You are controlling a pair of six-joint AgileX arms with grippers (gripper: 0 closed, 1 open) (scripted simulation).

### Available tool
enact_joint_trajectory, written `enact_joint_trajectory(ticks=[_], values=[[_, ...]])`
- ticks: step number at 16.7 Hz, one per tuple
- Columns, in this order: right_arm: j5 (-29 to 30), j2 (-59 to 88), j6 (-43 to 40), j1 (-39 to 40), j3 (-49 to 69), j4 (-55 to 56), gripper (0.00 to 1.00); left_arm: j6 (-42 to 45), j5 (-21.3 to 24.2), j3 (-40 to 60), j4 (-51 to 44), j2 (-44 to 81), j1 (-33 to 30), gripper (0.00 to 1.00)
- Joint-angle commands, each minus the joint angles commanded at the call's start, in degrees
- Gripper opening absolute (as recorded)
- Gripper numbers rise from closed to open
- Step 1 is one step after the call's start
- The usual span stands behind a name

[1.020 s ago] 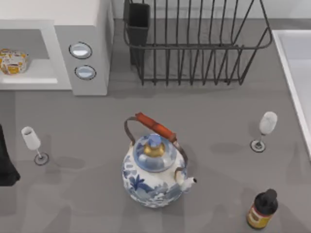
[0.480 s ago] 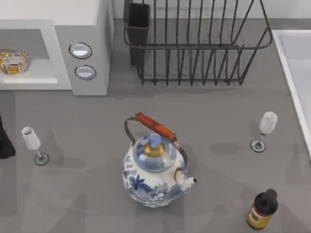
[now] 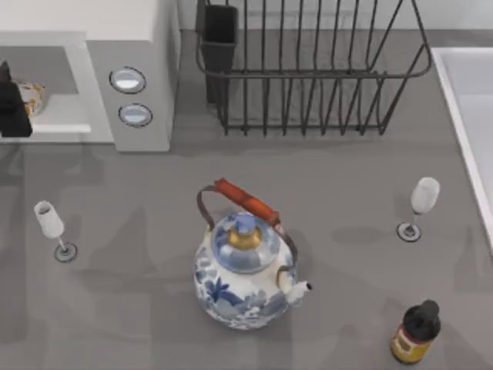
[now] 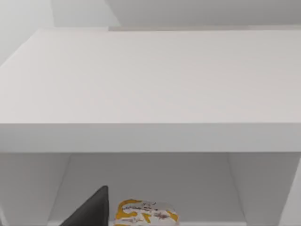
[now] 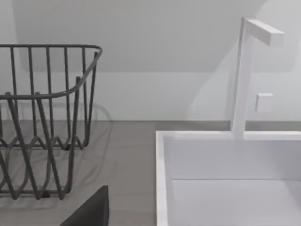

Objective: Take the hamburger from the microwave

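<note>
The hamburger sits on the floor of the microwave cavity, whose front is open, so it can be reached head-on. The left gripper is at the cavity mouth, partly covering the hamburger from above; whether its fingers are wide or narrow cannot be told. In the left wrist view the hamburger lies just ahead under the microwave roof.

Outside the microwave, a wine glass stands in front of it, nearest the approach path. The teapot and dish rack stand farther off. The right arm is parked near the sink.
</note>
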Motion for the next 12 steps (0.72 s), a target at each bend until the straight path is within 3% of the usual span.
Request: enact_joint_trajectory(ticks=[7,12], values=[[0.0,0.0,0.0,0.0,0.0,0.0,1.00,1.3,3.2,17.0,18.8,43.7,2.5,1.00],[0.0,0.0,0.0,0.0,0.0,0.0,1.00,1.7,5.2,26.1,28.5,66.7,3.8,1.00]])
